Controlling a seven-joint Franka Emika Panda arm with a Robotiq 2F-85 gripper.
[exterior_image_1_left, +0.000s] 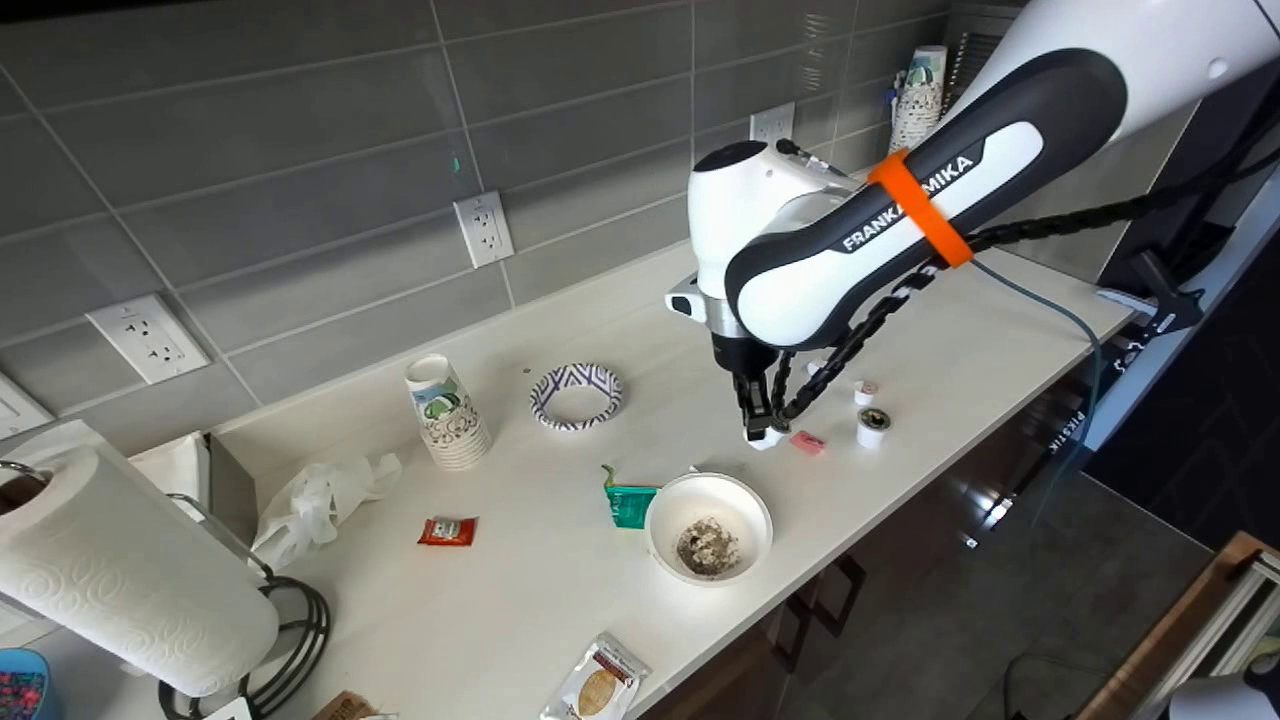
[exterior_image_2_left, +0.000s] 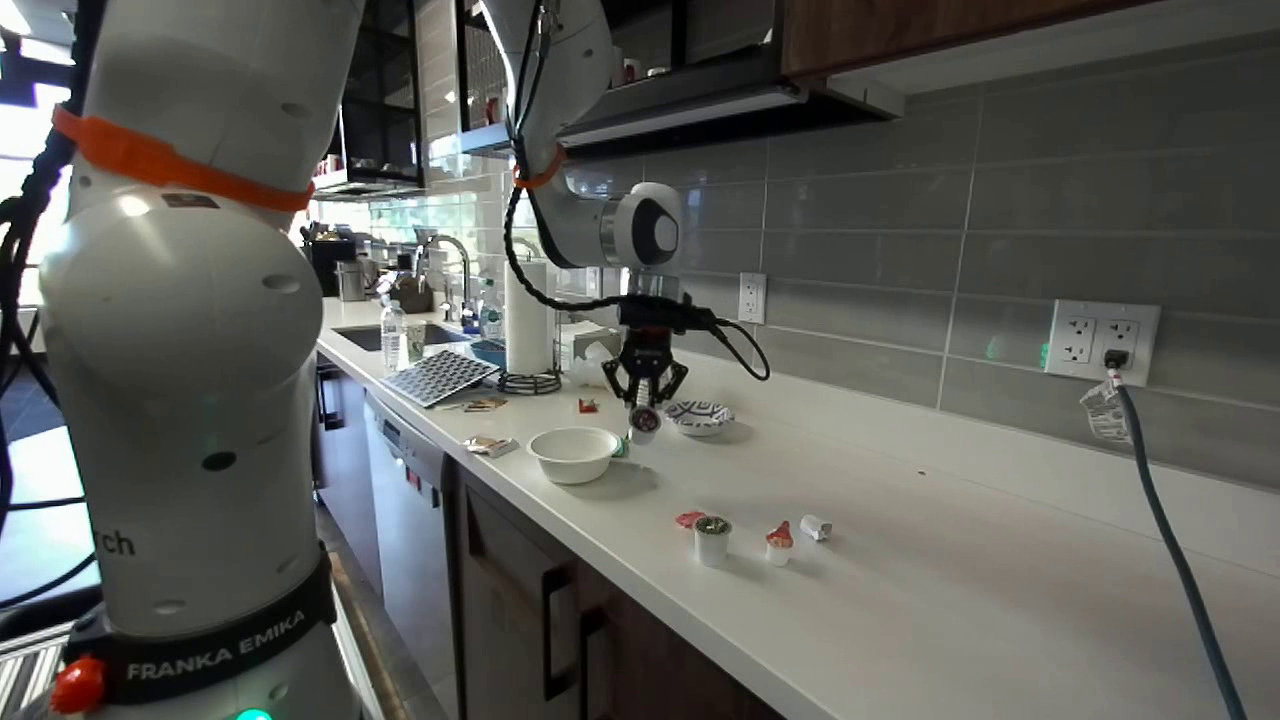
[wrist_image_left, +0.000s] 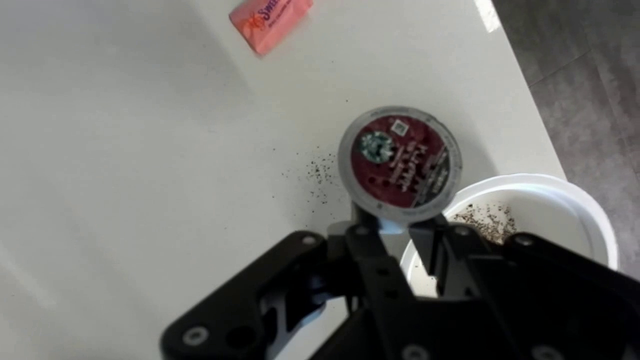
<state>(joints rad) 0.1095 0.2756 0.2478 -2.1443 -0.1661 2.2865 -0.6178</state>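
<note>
My gripper (wrist_image_left: 393, 227) is shut on a small white coffee pod (wrist_image_left: 402, 162) with a dark red, printed lid. The lid faces the camera in the wrist view and is also turned outward in an exterior view (exterior_image_2_left: 645, 420), so the pod is held on its side. Pod and gripper hang above the white counter (exterior_image_1_left: 480, 620). Beside and below them stands a white bowl (wrist_image_left: 606, 235) with dark grounds and pale bits in it. A pink sweetener packet (wrist_image_left: 270, 22) lies flat on the counter. Dark specks are scattered under the pod. The pod's body is mostly hidden behind its lid.
An opened pod (exterior_image_2_left: 712, 540) and a small creamer cup (exterior_image_2_left: 779, 548) stand near the pink packet. A green packet (exterior_image_1_left: 630, 507) touches or nearly touches the bowl. Further off are a patterned paper bowl (exterior_image_1_left: 545, 412), stacked cups (exterior_image_1_left: 458, 435) and a paper towel roll (exterior_image_1_left: 130, 580).
</note>
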